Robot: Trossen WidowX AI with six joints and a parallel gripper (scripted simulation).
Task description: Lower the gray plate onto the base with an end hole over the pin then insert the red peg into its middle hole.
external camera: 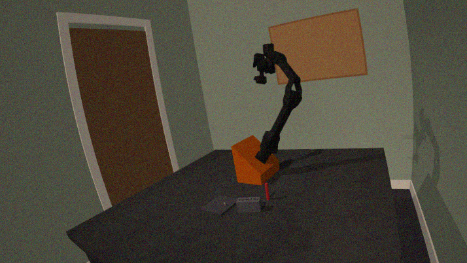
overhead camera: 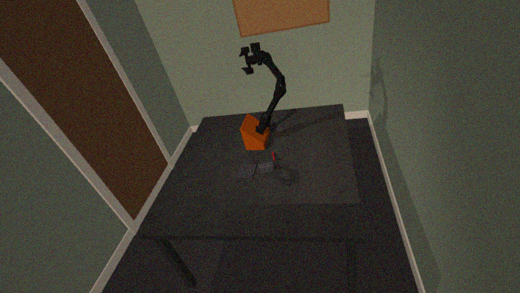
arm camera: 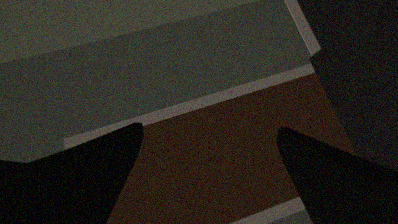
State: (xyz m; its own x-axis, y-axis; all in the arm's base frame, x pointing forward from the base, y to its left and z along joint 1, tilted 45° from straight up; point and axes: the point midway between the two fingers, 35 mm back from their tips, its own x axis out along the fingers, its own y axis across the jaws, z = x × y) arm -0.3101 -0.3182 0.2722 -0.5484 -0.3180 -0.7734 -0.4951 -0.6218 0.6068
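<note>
My gripper (overhead camera: pixel 245 61) (external camera: pixel 258 70) (arm camera: pixel 209 132) is open and empty, raised high above the table, with its fingers well apart. A flat dark square base (overhead camera: pixel 243 171) (external camera: pixel 214 207) lies on the table, with a tiny pale pin (external camera: pixel 224 203) on it. Right beside it stands a gray block-like piece (overhead camera: pixel 266 168) (external camera: pixel 248 206) with dark marks along its top; it looks like the gray plate, but I cannot tell whether the plate is separate from a block under it. The thin red peg (overhead camera: pixel 274 156) (external camera: pixel 267 192) stands upright just behind and right of that piece.
An orange block (overhead camera: pixel 253 140) (external camera: pixel 248 170) stands at the foot of my arm, behind the task objects. The dark table (overhead camera: pixel 309 182) (external camera: pixel 311 216) carries them all. Walls, a brown door (overhead camera: pixel 91 91) (external camera: pixel 121 98) (arm camera: pixel 215 160) and a board (overhead camera: pixel 284 14) (external camera: pixel 320 46) surround it.
</note>
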